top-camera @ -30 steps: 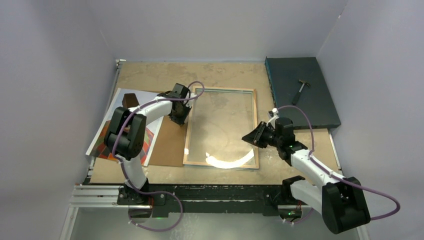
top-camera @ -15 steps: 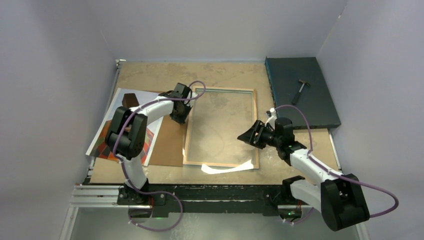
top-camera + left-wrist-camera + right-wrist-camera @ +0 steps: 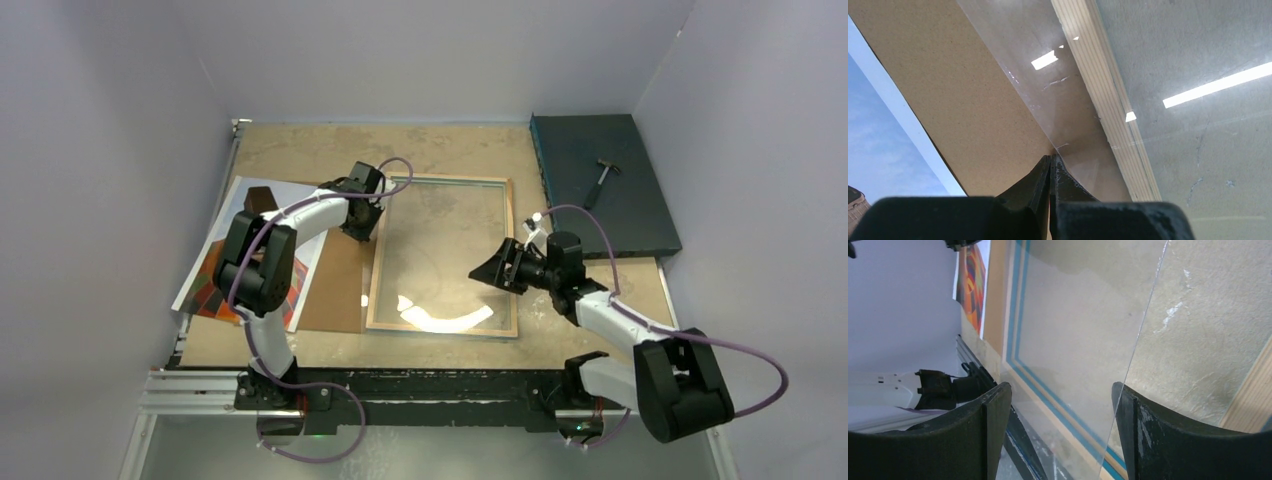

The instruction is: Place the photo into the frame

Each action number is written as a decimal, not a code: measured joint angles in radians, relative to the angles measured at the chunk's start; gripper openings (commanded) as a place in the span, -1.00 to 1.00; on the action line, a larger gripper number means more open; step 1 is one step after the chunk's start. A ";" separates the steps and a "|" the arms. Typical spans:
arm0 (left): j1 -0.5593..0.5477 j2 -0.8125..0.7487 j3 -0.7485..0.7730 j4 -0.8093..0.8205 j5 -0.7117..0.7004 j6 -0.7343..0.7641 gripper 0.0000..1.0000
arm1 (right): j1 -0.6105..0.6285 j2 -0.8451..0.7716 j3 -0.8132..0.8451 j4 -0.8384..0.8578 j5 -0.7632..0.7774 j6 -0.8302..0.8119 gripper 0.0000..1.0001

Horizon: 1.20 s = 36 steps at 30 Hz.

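Note:
The frame (image 3: 513,250) lies in the middle of the table with its pale wood back up; a blue edge of the frame (image 3: 1017,300) shows in the right wrist view. A clear sheet (image 3: 440,250) lies over its opening. My left gripper (image 3: 362,232) is shut on the sheet's left edge (image 3: 1054,150), beside the frame's left rail (image 3: 1108,100). My right gripper (image 3: 492,272) stands open at the right rail, and the sheet's edge (image 3: 1140,330) runs loose between its fingers (image 3: 993,425). The photo (image 3: 215,285) lies picture up at the left, partly on a brown board.
The brown backing board (image 3: 340,295) lies between photo and frame, partly under the photo's right side. A dark teal slab (image 3: 640,210) with a small hammer (image 3: 603,178) sits at the back right. Walls close in on the left, back and right.
My right gripper has opened, letting go of the clear sheet, and has moved a little left. The glare on the sheet has shifted. My left gripper stays shut at the sheet's left edge.

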 measured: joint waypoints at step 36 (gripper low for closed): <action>-0.003 0.014 -0.006 0.016 -0.036 0.041 -1.00 | 0.026 0.329 0.034 0.273 0.187 -0.031 0.06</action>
